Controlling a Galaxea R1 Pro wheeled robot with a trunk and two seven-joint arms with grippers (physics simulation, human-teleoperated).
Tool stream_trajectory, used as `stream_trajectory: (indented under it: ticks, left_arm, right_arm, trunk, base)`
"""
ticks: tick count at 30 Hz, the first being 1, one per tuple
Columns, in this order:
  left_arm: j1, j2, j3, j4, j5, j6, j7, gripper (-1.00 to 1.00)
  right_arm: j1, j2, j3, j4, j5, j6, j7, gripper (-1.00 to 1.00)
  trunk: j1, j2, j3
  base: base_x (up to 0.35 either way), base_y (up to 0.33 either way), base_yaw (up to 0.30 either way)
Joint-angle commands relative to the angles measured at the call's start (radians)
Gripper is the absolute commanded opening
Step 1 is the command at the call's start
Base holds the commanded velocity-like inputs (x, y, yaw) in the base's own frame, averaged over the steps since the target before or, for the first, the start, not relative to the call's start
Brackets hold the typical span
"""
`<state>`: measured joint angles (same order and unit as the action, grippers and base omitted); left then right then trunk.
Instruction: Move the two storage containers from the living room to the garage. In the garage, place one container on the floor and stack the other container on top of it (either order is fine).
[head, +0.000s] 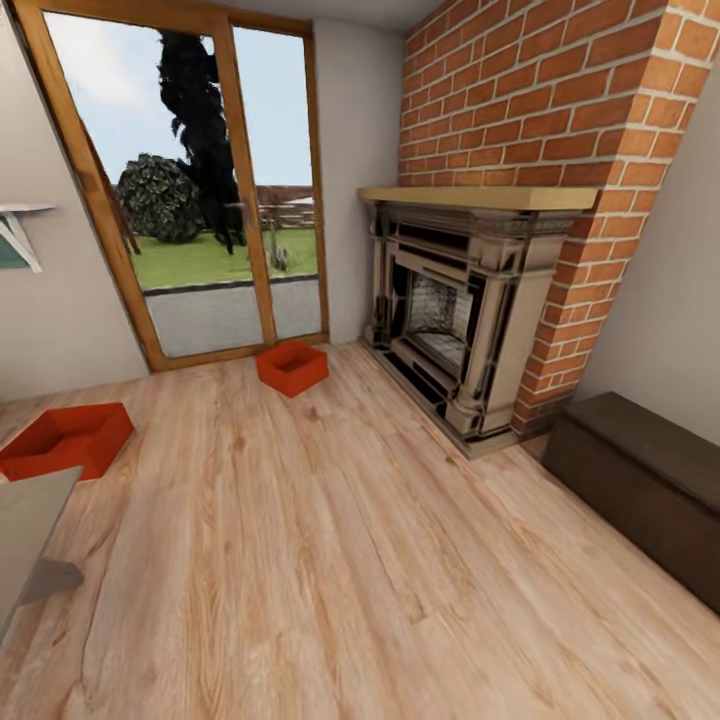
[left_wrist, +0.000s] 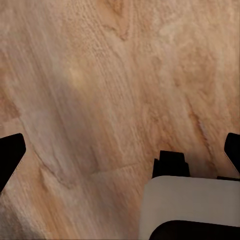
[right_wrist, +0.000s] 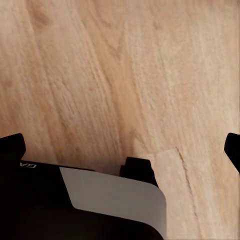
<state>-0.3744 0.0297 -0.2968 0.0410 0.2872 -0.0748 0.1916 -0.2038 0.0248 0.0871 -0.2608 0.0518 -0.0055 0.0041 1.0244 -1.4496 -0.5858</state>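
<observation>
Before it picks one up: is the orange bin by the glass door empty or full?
Empty. The bin sits upright on the wood floor, and its open top shows only bare orange inner walls.

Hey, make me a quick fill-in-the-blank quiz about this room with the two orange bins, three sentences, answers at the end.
1. Both storage containers, one nearer the camera and one by the glass door, sit on the ____ floor.
2. The chimney above the fireplace is built of red ____.
3. The left pincer and the right pincer each hold ____.

Answers: wood-plank; brick; nothing
</observation>
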Motion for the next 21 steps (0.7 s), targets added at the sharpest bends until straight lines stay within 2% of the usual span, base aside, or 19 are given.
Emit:
stream_trajectory:
  ticks: [1,18,21]
  left_arm:
    - [-0.001,-0.001,-0.008,0.004,0.009,-0.007,0.000,1.00]
    - [-0.001,-0.001,-0.008,0.004,0.010,-0.007,0.000,1.00]
    - [-0.001,-0.001,-0.008,0.004,0.010,-0.007,0.000,1.00]
  right_arm:
    - [0.000,-0.001,0.002,0.000,0.005,-0.001,0.000,1.00]
    - [-0.001,0.000,0.003,0.000,0.013,-0.004,0.000,1.00]
    - [-0.001,0.000,0.003,0.000,0.013,-0.004,-0.001,1.00]
  trunk:
    - [0.001,0.000,-0.001]
    - [0.001,0.000,-0.001]
    - [0.001,0.000,-0.003]
  base:
    - [0.340,0.000,0.026]
    - [0.340,0.000,0.002]
    - [0.340,0.000,0.128]
